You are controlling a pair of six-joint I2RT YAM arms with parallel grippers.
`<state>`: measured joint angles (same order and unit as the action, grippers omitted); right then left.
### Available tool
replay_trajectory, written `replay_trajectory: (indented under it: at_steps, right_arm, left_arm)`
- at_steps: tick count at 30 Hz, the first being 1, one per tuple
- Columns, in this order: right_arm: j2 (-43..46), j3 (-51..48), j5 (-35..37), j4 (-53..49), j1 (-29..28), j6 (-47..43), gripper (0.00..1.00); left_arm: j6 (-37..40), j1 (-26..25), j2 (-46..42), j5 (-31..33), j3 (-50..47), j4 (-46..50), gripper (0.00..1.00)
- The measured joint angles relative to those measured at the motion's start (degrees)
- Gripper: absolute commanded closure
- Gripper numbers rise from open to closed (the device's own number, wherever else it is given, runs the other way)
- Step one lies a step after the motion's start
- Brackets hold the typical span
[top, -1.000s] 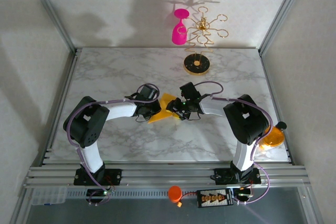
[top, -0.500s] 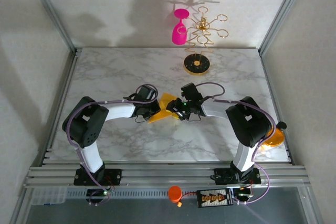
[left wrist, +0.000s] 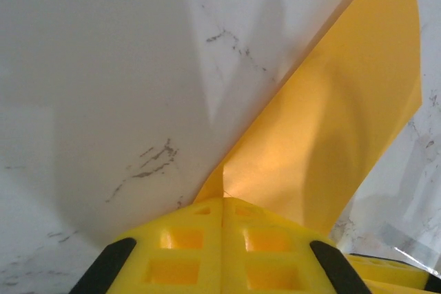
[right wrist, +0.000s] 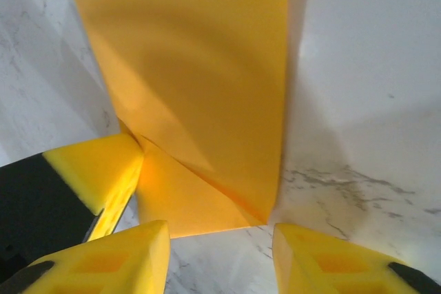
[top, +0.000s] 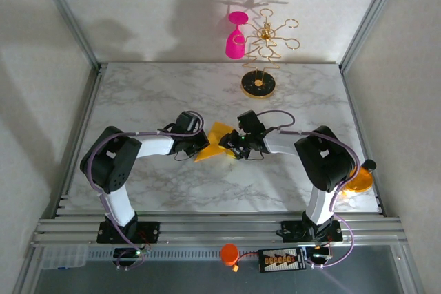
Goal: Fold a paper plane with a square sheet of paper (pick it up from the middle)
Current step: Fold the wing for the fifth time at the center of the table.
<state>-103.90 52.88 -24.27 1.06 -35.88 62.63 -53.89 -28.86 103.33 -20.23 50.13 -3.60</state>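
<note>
Two robot arms reach inward and meet near the middle of a white marble counter point(top: 151, 94). Between them lies the square sheet of paper point(top: 216, 141), orange-yellow and partly folded, with one flap creased over at an angle and a pointed corner aimed towards the counter's near edge. The left end effector point(left wrist: 222, 206) has its yellow fingers pressed together, pinching the paper's left edge, and the sheet fans out from the seam between them. The right end effector point(right wrist: 220, 242) sits at the paper's right side with its yellow fingers point(right wrist: 114, 263) spread apart. The folded corner of the sheet lies just ahead of the gap and neither finger grips it. Near the far edge, right of centre, a gold stand point(top: 259, 85) holds a pink wine glass point(top: 235, 40). A round orange disc point(top: 360, 181) rests at the right edge, towards the near right corner.
</note>
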Motion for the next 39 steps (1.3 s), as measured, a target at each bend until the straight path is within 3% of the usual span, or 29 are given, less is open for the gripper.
replay_trajectory:
  at_steps: [20, 39]
  right_arm:
    - [0.00, -3.32, -1.31, 8.35, 0.11, 2.62, 0.66]
    - [0.63, -4.87, 0.52, 8.68, 0.22, 4.52, 0.71]
  left_arm:
    - [0.07, 0.09, 0.15, -0.15, 0.00, -0.33, 0.94]
    - [0.04, 1.27, 0.22, -2.69, -1.38, -2.60, 0.94]
